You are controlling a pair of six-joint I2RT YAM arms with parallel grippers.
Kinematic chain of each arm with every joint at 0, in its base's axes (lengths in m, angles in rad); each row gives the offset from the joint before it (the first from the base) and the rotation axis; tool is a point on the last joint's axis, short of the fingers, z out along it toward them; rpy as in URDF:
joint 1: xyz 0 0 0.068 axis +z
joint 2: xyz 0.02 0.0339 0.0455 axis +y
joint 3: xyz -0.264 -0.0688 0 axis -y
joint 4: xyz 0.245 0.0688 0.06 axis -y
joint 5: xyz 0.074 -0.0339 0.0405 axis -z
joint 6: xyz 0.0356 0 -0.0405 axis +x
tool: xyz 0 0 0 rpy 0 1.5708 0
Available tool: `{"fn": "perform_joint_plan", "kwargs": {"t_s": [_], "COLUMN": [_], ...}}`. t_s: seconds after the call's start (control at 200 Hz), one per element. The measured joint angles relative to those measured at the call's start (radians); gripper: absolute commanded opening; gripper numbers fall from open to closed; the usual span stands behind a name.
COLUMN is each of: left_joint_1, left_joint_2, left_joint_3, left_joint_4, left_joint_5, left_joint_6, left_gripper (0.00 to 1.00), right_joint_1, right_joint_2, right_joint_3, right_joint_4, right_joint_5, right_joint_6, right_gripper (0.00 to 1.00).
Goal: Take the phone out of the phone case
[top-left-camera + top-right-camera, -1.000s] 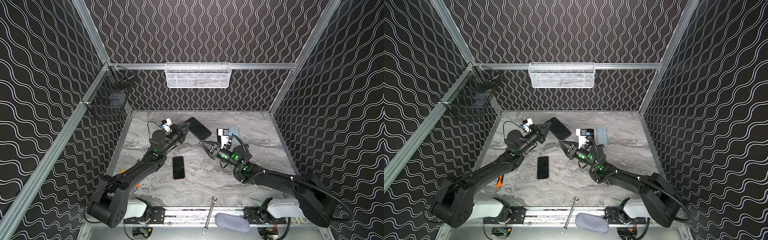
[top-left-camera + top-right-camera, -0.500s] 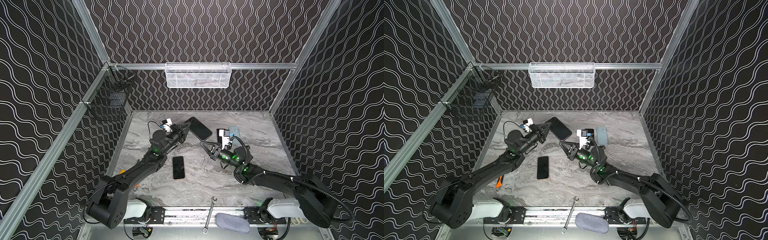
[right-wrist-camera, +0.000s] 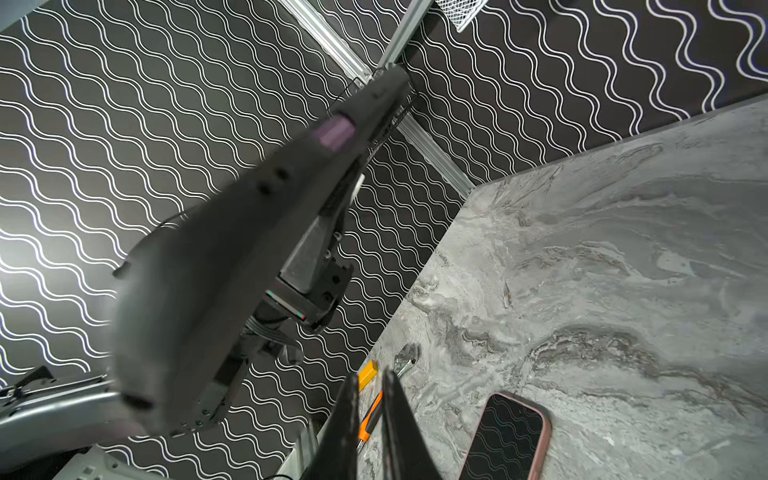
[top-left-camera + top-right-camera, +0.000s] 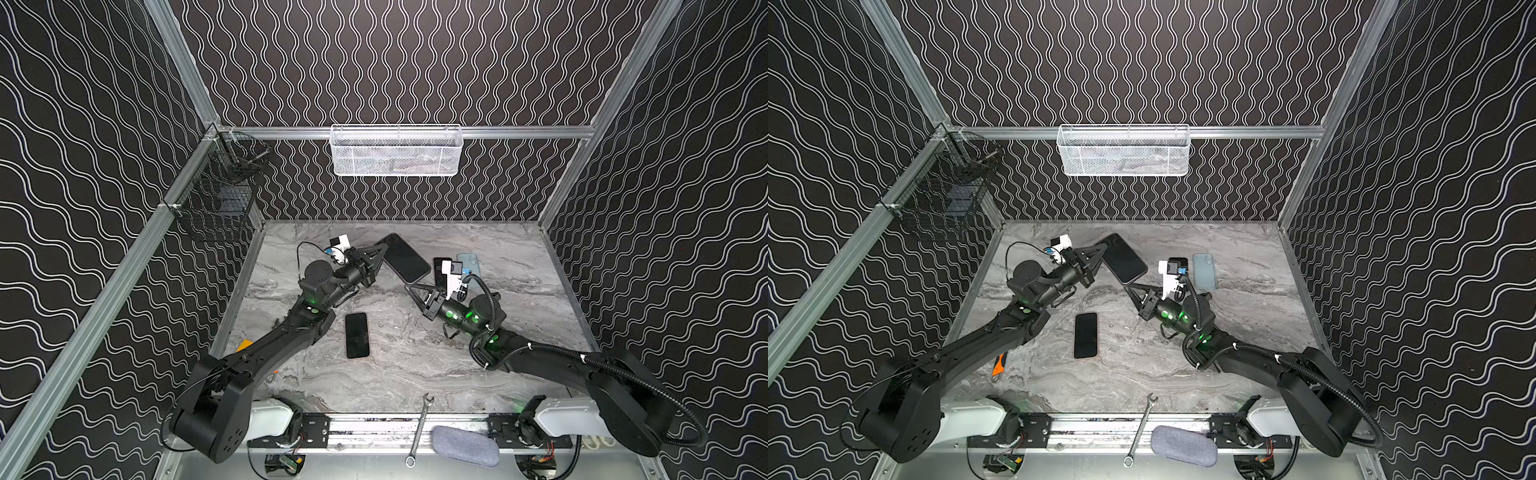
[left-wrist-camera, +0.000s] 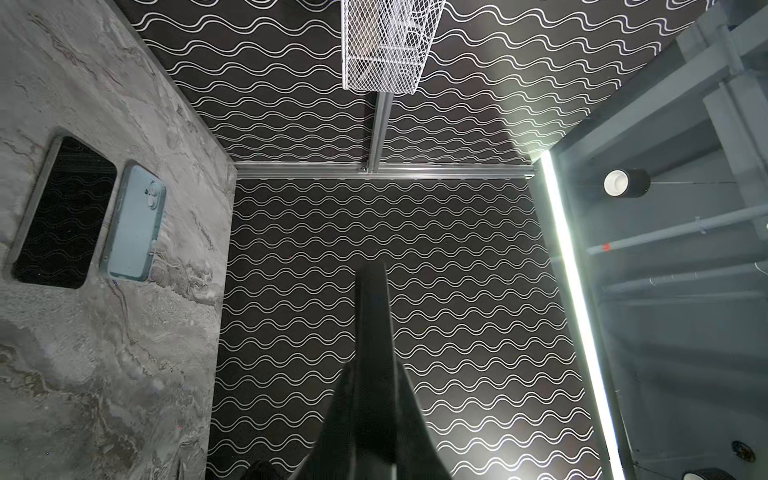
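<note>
Overall light: both top views were evenly and moderately lit from above, and the marble tabletop (image 4: pixel 415 365) showed pale.
Light source: a white light strip (image 5: pixel 569 316) blew out to glare in the left wrist view and washed the patterned wall (image 5: pixel 374 249) beside it.
Shadows: soft and faint, close under objects.
Focus: the top views were sharp, while the raised phone (image 3: pixel 232 257) was a smeared blur in the right wrist view.
Distortion: both wrist views were stretched at the edges by a wide angle.

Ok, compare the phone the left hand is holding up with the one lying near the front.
The held phone is off the table, pinched near one corner by the shut left hand; the front phone lies flat, untouched. The held phone sits diagonally; the front phone runs nearly front to back. Both look dark from above.
</note>
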Motion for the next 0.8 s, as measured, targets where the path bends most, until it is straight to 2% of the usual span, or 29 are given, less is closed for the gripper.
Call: {"fn": "perform_joint_plan", "kwargs": {"t_s": [0.145, 0.34, 0.531, 0.596, 0.706, 0.776, 0.801], "left_joint_1": [0.012, 0.099, 0.183, 0.192, 0.194, 0.2, 0.204], "left_joint_2": [0.032, 0.084, 0.11, 0.089, 0.018, -0.019, -0.023], "left_joint_3": [0.05, 0.127, 0.19, 0.208, 0.276, 0.31, 0.326], "left_joint_4": [-0.007, -0.002, -0.046, -0.13, -0.386, -0.493, -0.529], "left_joint_5": [0.051, 0.192, 0.34, 0.356, 0.349, 0.338, 0.335], "left_joint_6": [0.043, 0.151, 0.277, 0.356, 0.562, 0.671, 0.709], "left_gripper": [0.0, 0.0, 0.0, 0.0, 0.0, 0.0, 0.0], "right_joint_1": [-0.028, -0.129, -0.228, -0.256, -0.289, -0.298, -0.302], "right_joint_2": [-0.048, -0.153, -0.184, -0.179, -0.167, -0.16, -0.156], "right_joint_3": [-0.002, 0.031, 0.153, 0.201, 0.269, 0.306, 0.321], "right_joint_4": [-0.052, -0.244, -0.537, -0.632, -0.766, -0.837, -0.862], "right_joint_5": [-0.034, -0.179, -0.375, -0.433, -0.499, -0.521, -0.529], "right_joint_6": [-0.03, -0.114, -0.27, -0.327, -0.416, -0.465, -0.482], "right_gripper": [0.3, 0.44, 0.69, 0.72, 0.75, 0.84, 0.91]}}
